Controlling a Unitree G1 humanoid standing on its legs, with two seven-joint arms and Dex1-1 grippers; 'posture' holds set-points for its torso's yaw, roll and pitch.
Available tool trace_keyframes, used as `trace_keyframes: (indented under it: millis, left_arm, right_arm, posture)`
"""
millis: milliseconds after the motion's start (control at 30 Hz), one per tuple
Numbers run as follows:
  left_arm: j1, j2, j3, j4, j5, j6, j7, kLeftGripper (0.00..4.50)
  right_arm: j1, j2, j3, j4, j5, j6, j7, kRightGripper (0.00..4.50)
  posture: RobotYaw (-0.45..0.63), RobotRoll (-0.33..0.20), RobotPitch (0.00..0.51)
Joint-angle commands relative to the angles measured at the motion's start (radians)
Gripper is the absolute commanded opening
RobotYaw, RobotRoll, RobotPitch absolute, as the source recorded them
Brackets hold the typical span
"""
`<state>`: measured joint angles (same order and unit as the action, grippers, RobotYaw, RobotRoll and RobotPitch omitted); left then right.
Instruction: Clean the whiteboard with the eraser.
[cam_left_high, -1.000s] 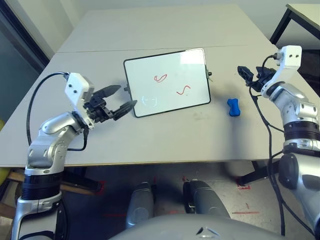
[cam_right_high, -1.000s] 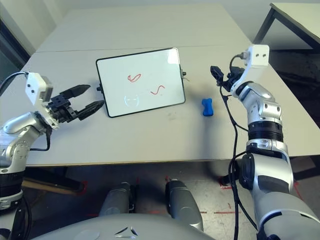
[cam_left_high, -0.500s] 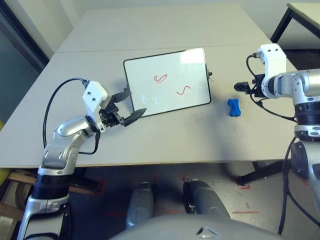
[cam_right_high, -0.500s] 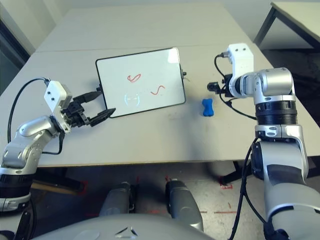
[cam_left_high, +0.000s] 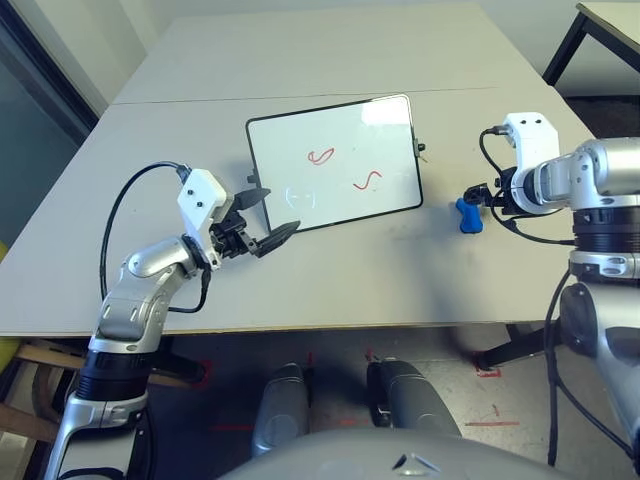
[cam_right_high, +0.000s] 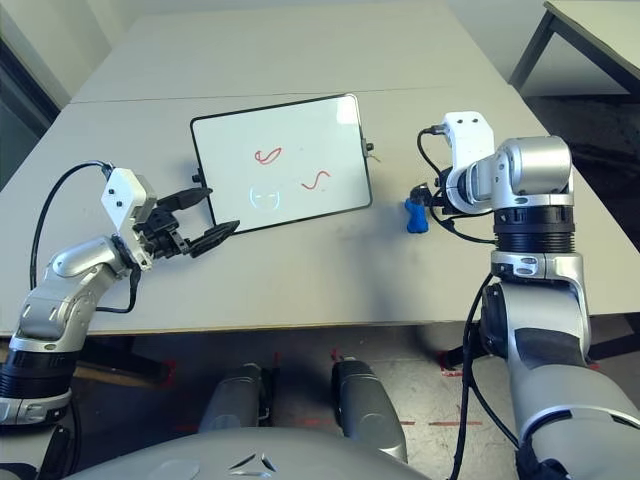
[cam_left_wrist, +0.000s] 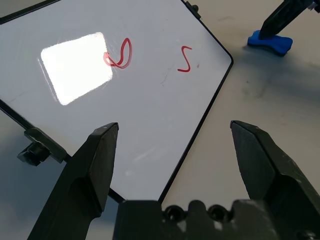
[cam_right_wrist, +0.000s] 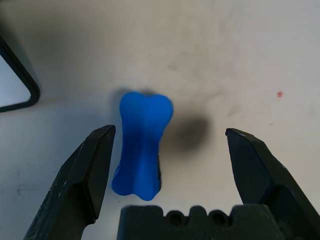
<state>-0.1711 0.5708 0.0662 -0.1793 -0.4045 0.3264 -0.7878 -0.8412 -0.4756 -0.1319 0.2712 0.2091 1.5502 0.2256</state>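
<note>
From the head camera, the whiteboard (cam_left_high: 334, 164) lies flat on the desk (cam_left_high: 330, 60), red scribbles on its face. The blue eraser (cam_left_high: 466, 214) sits on the desk just beside the whiteboard's right edge, with the right end effector (cam_left_high: 478, 195) hovering at it. The left end effector (cam_left_high: 262, 216) hangs spread at the whiteboard's near left corner.

In the left wrist view, the left end effector's fingers (cam_left_wrist: 90, 167) stand wide apart over the whiteboard's near corner, pinching nothing.

In the right wrist view, the right end effector's fingers (cam_right_wrist: 85, 175) are spread on either side of the eraser, not touching. The eraser looks light and probably slightly soft; its narrow waist is the natural place to pinch.
</note>
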Motion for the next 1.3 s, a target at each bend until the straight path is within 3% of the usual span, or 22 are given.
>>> trace_keyframes:
  millis: [33, 1233, 1300]
  left_arm:
    - [0.021, 0.001, -0.002, -0.007, 0.011, -0.002, 0.004, 4.5]
    - [0.008, 0.003, -0.006, 0.022, 0.021, -0.017, 0.003, 4.5]
    - [0.008, 0.002, -0.006, 0.028, 0.023, -0.022, 0.002, 4.5]
  right_arm:
    - [0.013, 0.008, -0.01, -0.015, -0.004, 0.011, -0.007, 4.48]
    - [0.105, 0.0, 0.017, -0.065, 0.002, 0.052, -0.005, 4.48]
    - [0.105, 0.001, 0.02, -0.063, 0.002, 0.044, -0.004, 3.86]
  posture:
    - [-0.04, 0.0, 0.101]
    - [-0.05, 0.0, 0.11]
    - [-0.05, 0.0, 0.109]
